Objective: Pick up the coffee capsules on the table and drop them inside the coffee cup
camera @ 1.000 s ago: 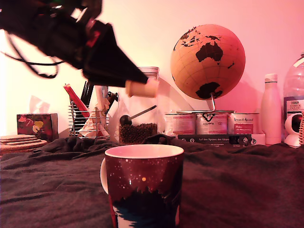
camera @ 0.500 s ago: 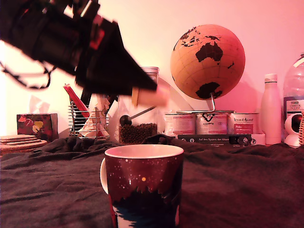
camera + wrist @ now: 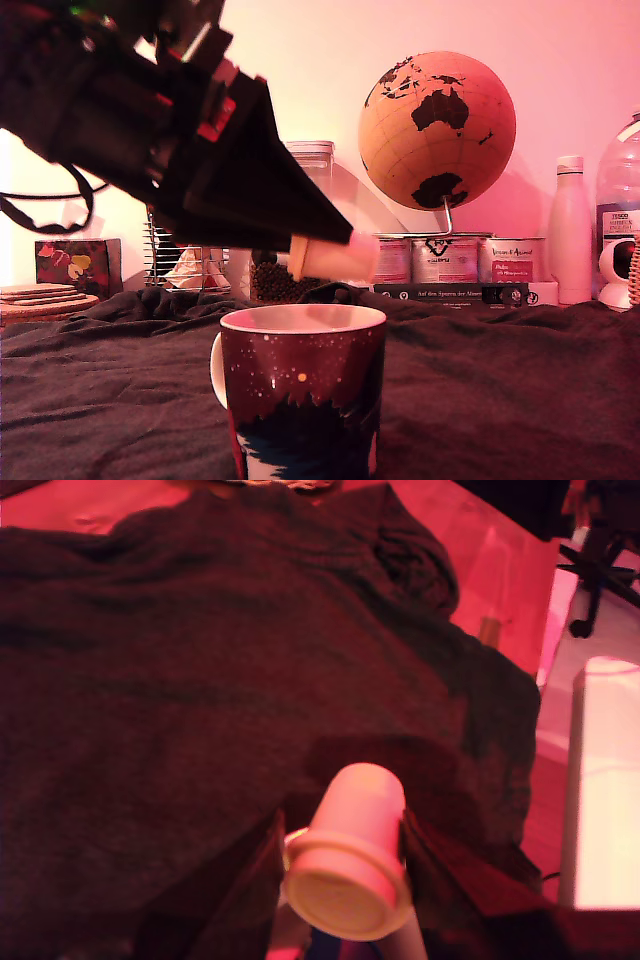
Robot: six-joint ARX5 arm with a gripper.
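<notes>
While my claw point(image 3: 322, 252) pinches the capsule point(image 3: 335, 256) sideways just above the cup point(image 3: 303, 390), toward its two o'clock rim, letting go now might bounce it onto the tabletop point(image 3: 500, 390).

The arm point(image 3: 110, 100) is bulky and black, tapering into a long wedge-shaped gripper point(image 3: 300, 255) with flat dark fingers point(image 3: 250, 880). Small red patches mark its housing, and a black cable point(image 3: 40, 215) loops beneath it at the exterior view's left.
</notes>
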